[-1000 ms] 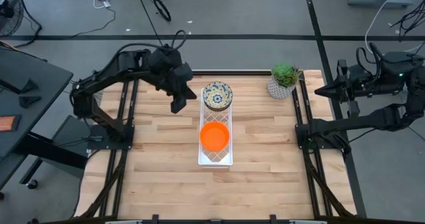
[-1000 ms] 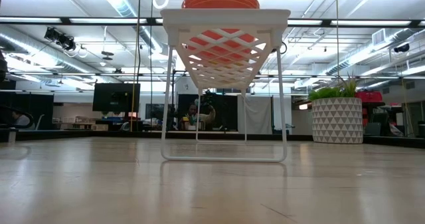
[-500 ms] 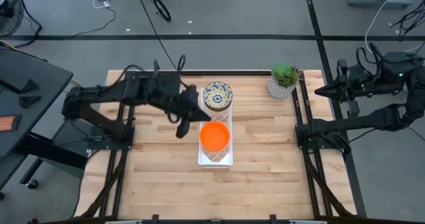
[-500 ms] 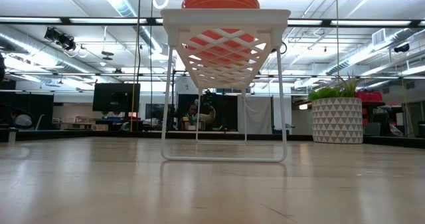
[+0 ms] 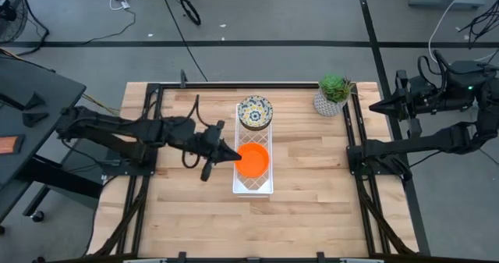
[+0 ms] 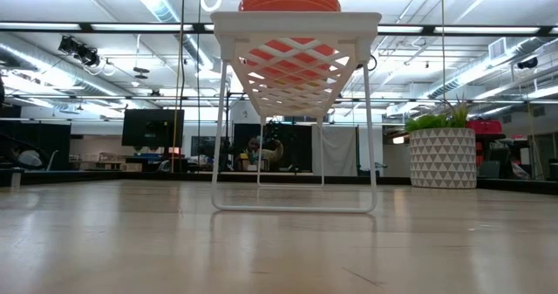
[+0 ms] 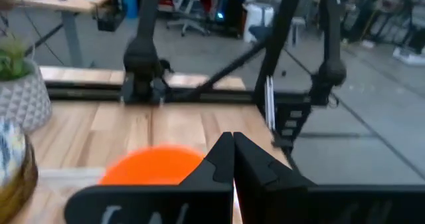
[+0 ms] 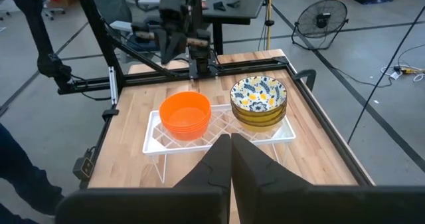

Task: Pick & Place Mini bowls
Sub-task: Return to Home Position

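**Bowls racked – left arm due home**

Step in hand, as I judge it: return to home. Both lots of mini bowls sit on the rack (image 5: 254,186), and I see no loose bowl on the table (image 5: 195,216), so the pick & place part looks finished.

Where things are: the rack stands midway btwn the table's left and right edges, nearer the edge with the plant (image 5: 334,91). The patterned stack (image 5: 255,112) is at the rack end closest to that edge. The orange stack (image 5: 252,160) is just beside it, towards the rack's other end. How many bowls are in each stack I can't tell.

My left gripper (image 5: 231,155) reaches in high from the left edge, with the arm stretched nearly flat over the table. Its tip is above and just beside the orange stack, at the rack's left side. Fingers pressed together, nothing in them. The tip is clear of the rim.

My right gripper (image 5: 378,106) waits off the right edge, beyond the plant's corner. Its fingers are also closed and empty.

Next move, my guess: draw the left arm back towards the left edge and fold it up. That calls for keeping the tip clear of the rack, since a nudge could shift the rack or tip a stack.

Writing: no brand or label I can read. There are marks on the left gripper's body, too blurred to make out.
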You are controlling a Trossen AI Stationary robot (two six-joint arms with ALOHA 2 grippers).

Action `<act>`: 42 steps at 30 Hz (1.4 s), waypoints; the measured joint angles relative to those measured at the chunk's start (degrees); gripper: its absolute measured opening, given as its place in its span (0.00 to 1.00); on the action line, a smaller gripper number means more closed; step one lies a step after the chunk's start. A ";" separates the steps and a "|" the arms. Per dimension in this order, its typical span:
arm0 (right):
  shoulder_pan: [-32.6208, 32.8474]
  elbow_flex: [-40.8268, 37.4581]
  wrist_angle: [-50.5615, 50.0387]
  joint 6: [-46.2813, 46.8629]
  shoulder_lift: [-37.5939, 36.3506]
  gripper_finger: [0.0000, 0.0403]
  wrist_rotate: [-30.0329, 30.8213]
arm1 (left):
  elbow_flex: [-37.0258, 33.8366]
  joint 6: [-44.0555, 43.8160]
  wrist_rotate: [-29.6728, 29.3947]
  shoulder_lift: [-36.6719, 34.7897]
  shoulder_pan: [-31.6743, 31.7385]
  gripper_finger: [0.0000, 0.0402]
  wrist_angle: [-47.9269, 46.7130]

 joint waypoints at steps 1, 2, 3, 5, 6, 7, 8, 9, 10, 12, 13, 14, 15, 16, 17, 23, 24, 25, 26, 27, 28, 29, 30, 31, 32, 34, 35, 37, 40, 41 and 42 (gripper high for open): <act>0.00 0.00 -0.01 0.01 0.00 0.03 -0.02 | -2.10 0.71 0.11 -0.68 -0.24 0.00 0.98; 0.02 0.00 0.00 0.00 -0.02 0.03 -0.02 | -3.77 1.02 0.42 -0.82 -0.26 0.00 3.22; 0.00 0.00 0.00 0.00 -0.02 0.03 0.00 | -5.39 1.10 0.55 -0.91 -0.27 0.00 5.81; 0.00 0.00 0.00 0.00 -0.02 0.03 0.00 | -9.10 0.92 1.05 -2.11 -0.25 0.00 8.07; 0.00 0.00 0.02 0.00 -0.02 0.03 0.00 | -10.60 0.97 1.10 -2.38 -0.25 0.00 10.27; 0.00 0.00 0.02 0.02 -0.01 0.03 0.00 | -11.99 0.99 1.07 -2.69 -0.22 0.00 13.02; 0.00 0.00 0.02 0.00 0.00 0.03 -0.01 | -13.79 1.01 1.10 -3.68 -0.22 0.00 14.29; 0.00 0.00 0.02 0.00 -0.02 0.03 0.00 | -15.60 0.99 1.12 -4.69 -0.12 0.00 15.34; 0.00 0.00 0.02 0.00 -0.02 0.03 0.00 | -16.85 0.94 1.13 -5.23 -0.11 0.00 17.68; 0.00 0.00 0.02 0.00 -0.01 0.03 0.00 | -19.96 0.93 1.01 -7.52 0.04 0.00 19.80; 0.00 0.00 0.05 0.00 -0.02 0.03 -0.01 | -21.20 0.94 0.73 -8.43 0.06 0.00 20.85; 0.00 0.00 0.05 0.02 -0.01 0.03 0.00 | -22.40 0.92 0.47 -9.24 0.12 0.00 22.22; 0.00 0.00 0.05 0.00 0.00 0.03 0.00 | -23.95 0.93 0.13 -10.45 0.35 0.00 22.60; 0.00 0.00 0.05 0.00 -0.02 0.03 0.00 | -25.30 0.92 -0.04 -11.52 0.53 0.00 22.41; 0.00 0.00 0.05 0.00 -0.02 0.03 0.00 | -26.26 0.92 -0.24 -12.18 0.65 0.00 23.03; 0.00 0.00 0.05 0.00 -0.02 0.03 0.00 | -34.63 0.90 -0.99 -17.39 2.57 0.00 29.51; 0.00 0.00 0.05 0.00 -0.02 0.03 0.00 | -35.64 0.71 -1.26 -17.91 2.80 0.00 30.65; 0.00 0.00 0.05 0.00 0.00 0.03 0.00 | -36.82 0.57 -1.47 -18.57 3.05 0.00 31.55; 0.01 0.00 0.05 0.00 0.00 0.03 -0.01 | -38.17 0.48 -1.63 -19.37 3.36 0.00 32.30; 0.00 0.00 0.05 0.01 -0.02 0.03 -0.01 | -39.25 0.49 -1.67 -19.69 3.56 0.00 33.79; 0.00 0.00 0.05 0.00 -0.02 0.03 0.00 | -40.23 0.57 -1.74 -19.69 3.56 0.00 36.21; 0.00 0.00 0.05 0.00 0.00 0.03 0.00 | -41.34 0.66 -1.78 -20.04 3.60 0.00 38.15; 0.00 0.00 0.05 0.01 0.00 0.03 0.00 | -42.45 0.62 -1.97 -20.75 3.75 0.00 39.38; 0.00 0.00 0.05 0.00 0.00 0.03 0.00 | -43.13 0.58 -2.25 -20.98 3.75 0.00 40.29; 0.00 0.00 0.05 0.01 0.00 0.03 0.00 | -43.71 0.57 -2.86 -21.20 3.75 0.00 41.08; 0.01 0.00 0.05 0.01 0.00 0.03 0.00 | -45.81 0.49 -3.94 -22.34 3.75 0.00 41.99; 0.00 0.00 0.05 0.01 0.00 0.03 0.00 | -46.50 0.49 -4.07 -22.57 3.76 0.00 43.08; 0.00 0.00 0.05 0.00 0.00 0.03 -0.02 | -48.50 0.15 -4.61 -24.21 3.75 0.00 44.10; 0.00 0.00 0.05 0.02 0.00 0.03 -0.02 | -50.46 -0.81 -5.21 -25.94 3.75 0.00 44.47; 0.00 0.00 0.05 0.00 0.00 0.03 0.00 | -51.07 -0.99 -5.30 -26.72 3.75 0.00 44.20; 0.00 0.00 0.05 0.00 0.00 0.03 0.00 | -51.39 -1.04 -5.34 -27.08 3.75 0.00 44.36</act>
